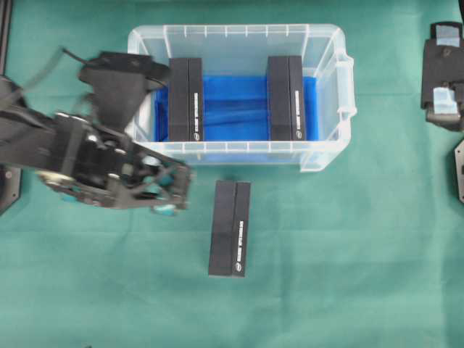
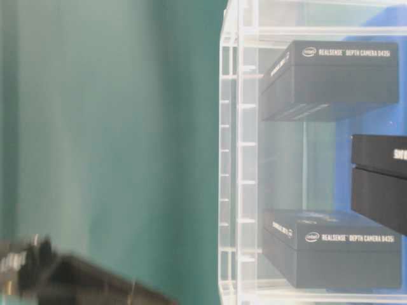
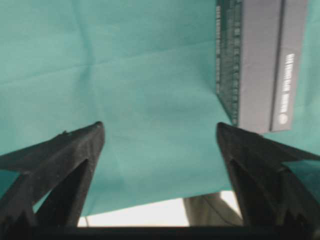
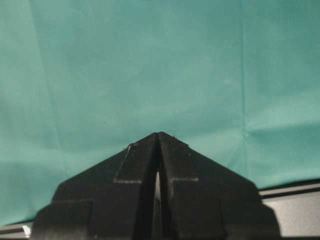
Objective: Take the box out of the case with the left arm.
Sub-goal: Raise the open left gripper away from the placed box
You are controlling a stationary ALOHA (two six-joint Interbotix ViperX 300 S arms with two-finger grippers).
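Outside the case (image 1: 239, 94), one RealSense box (image 1: 230, 228) lies on tabletop w/ left end effector (image 1: 170, 194) spread, empty; two remain inside.

left arm (image 2: 70, 276) blurred, cut off by edge

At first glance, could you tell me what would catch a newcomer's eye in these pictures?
The clear case with its bright blue floor stands out on the green cloth, two black boxes inside it. A third box lies outside, just before it, with the left end effector open beside it.
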